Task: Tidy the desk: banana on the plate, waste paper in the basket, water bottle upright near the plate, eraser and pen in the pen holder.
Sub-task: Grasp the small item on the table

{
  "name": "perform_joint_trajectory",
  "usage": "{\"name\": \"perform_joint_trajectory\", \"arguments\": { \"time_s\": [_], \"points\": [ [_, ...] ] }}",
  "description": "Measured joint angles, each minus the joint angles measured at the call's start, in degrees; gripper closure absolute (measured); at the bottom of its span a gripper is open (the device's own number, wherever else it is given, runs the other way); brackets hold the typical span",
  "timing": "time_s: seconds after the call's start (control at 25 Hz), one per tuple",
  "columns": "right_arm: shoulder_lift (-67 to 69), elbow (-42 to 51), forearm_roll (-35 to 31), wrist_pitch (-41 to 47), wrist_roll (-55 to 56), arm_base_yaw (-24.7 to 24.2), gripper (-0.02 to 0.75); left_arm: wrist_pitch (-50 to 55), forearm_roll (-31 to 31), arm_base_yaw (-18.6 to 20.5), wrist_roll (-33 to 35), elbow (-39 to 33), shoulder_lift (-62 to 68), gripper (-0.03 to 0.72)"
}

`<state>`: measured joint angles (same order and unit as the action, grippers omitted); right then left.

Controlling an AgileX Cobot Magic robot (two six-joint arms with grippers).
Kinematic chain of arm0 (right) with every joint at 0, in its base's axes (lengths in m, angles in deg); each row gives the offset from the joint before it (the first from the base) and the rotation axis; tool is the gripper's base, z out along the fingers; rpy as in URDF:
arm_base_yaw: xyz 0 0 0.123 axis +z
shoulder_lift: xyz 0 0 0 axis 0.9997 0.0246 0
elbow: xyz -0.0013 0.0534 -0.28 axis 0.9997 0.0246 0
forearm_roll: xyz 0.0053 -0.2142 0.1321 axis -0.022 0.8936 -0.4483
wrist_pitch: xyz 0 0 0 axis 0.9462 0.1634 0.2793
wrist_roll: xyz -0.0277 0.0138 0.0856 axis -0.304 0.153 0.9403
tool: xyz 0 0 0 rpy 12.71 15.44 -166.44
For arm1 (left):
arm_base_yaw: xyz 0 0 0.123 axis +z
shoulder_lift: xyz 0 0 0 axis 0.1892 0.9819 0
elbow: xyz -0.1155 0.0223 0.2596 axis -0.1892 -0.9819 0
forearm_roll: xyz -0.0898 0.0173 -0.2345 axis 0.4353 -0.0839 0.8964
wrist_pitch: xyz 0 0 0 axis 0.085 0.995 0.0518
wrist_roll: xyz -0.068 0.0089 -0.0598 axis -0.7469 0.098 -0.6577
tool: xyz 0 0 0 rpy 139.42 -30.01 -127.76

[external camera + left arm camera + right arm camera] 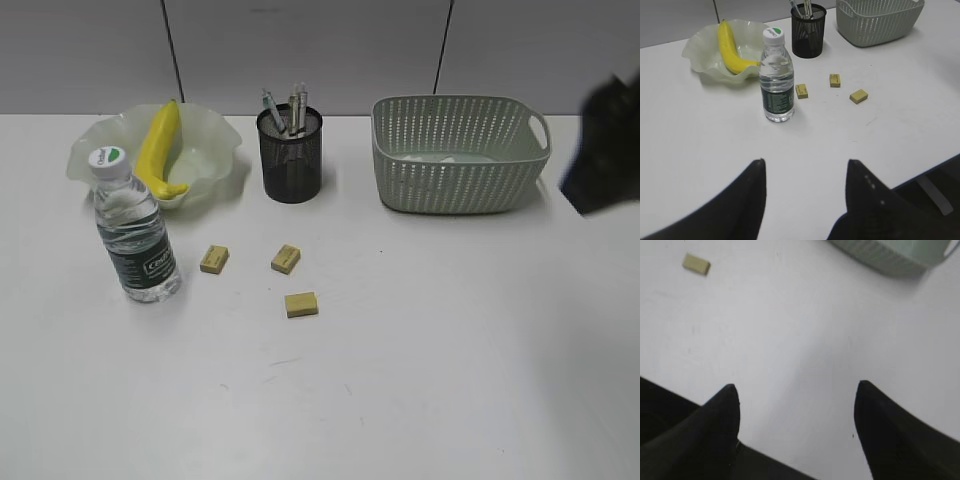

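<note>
The yellow banana (160, 148) lies in the pale green ruffled plate (215, 135). In front of the plate the water bottle (135, 235) stands upright on the white desk (420, 360). Pens (295, 108) stick up out of the black mesh pen holder (291, 160). Three tan erasers (214, 259) (286, 259) (301, 304) lie loose on the desk. A pale shape shows through the holes of the sage basket (455, 185); whether it is the waste paper I cannot tell. My left gripper (807, 162) hangs open and empty, well short of the bottle (776, 80). My right gripper (796, 385) is wide open over bare desk, and one eraser (696, 264) lies far ahead to its left.
My right arm (605, 145) shows as a dark blur at the right edge, beside the basket. The desk's near edge (930, 170) drops off to the right of my left gripper. A grey panelled wall runs behind the desk.
</note>
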<state>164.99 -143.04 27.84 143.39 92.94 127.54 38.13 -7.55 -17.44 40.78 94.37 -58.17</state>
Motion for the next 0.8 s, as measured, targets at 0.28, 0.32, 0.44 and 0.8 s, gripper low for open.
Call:
{"name": "perform_joint_trajectory", "arguments": {
  "time_s": [0.28,0.32,0.44,0.8],
  "points": [
    [-21.6,23.7,0.2,0.0,0.3,0.0,0.176,0.0,0.0,0.0,0.0,0.0,0.0,0.304],
    [-24.9,26.3,0.2,-0.1,0.3,0.0,0.176,0.0,0.0,0.0,0.0,0.0,0.0,0.304],
    [-35.5,33.2,0.2,-2.3,0.8,0.0,0.176,0.0,0.0,0.0,0.0,0.0,0.0,0.304],
    [-68.3,47.1,-1.4,-10.0,1.3,0.0,0.176,-0.1,0.1,0.0,0.0,0.0,0.1,0.304]
  ]
}}
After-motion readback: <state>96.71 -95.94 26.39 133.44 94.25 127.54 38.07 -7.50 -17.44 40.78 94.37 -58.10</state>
